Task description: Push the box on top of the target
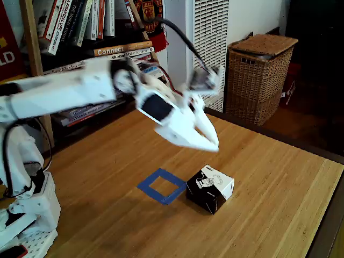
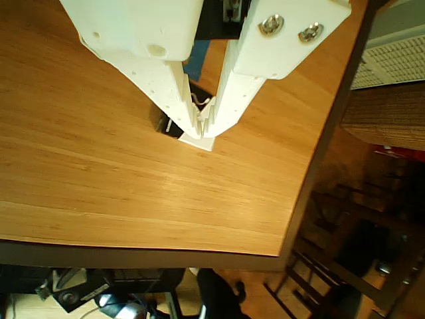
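Closed hand (image 2: 204, 127) hovers above box (image 1: 210, 188), beside target (image 1: 162, 186).

Fixed view: daylight, bright and warm on the table (image 1: 269, 177). Soft shadow of the arm (image 1: 59, 94) falls on the wood at lower left; short shadow beside the box (image 1: 210, 188). The white arm is overexposed and motion-blurred, edges smeared. Background right is dark.

Other view: the fingers (image 2: 169, 93) close up, glaring white, slightly soft. Under the table, dim and murky. Mild sheen on the wood.
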### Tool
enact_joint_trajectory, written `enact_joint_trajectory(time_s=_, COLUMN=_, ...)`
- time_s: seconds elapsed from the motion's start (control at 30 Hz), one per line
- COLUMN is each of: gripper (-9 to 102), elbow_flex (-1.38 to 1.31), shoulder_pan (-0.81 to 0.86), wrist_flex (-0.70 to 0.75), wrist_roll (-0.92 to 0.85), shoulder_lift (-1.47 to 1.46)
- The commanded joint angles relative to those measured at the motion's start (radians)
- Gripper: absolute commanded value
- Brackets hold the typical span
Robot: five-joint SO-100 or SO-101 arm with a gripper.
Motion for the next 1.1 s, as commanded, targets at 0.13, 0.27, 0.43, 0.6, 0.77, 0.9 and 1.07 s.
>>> enact_joint_trajectory(time_s=0.13, gripper=0, elbow_flex=-0.1, shoulder_pan=0.02, wrist_flex=-0.018, wrist_roll=-0.021, shoulder_lift=-0.091)
enact_joint_trajectory(time_s=0.27, gripper=0, elbow_flex=-0.13, shoulder_pan=0.021, wrist_flex=-0.025, wrist_roll=-0.021, shoulder_lift=-0.137)
enact_joint_trajectory(time_s=0.43, gripper=0, elbow_flex=-0.173, shoulder_pan=0.028, wrist_flex=-0.048, wrist_roll=-0.012, shoulder_lift=-0.201)
enact_joint_trajectory(time_s=0.6, gripper=0, elbow_flex=-0.201, shoulder_pan=0.038, wrist_flex=-0.087, wrist_roll=-0.003, shoulder_lift=-0.261)
enact_joint_trajectory(time_s=0.77, gripper=0, elbow_flex=-0.255, shoulder_pan=0.048, wrist_flex=-0.107, wrist_roll=-0.003, shoulder_lift=-0.337)
enact_joint_trajectory(time_s=0.9, gripper=0, elbow_flex=-0.298, shoulder_pan=0.051, wrist_flex=-0.121, wrist_roll=-0.002, shoulder_lift=-0.405)
enact_joint_trajectory(time_s=1.07, gripper=0, elbow_flex=-0.336, shoulder_pan=0.054, wrist_flex=-0.137, wrist_roll=-0.005, shoulder_lift=-0.466)
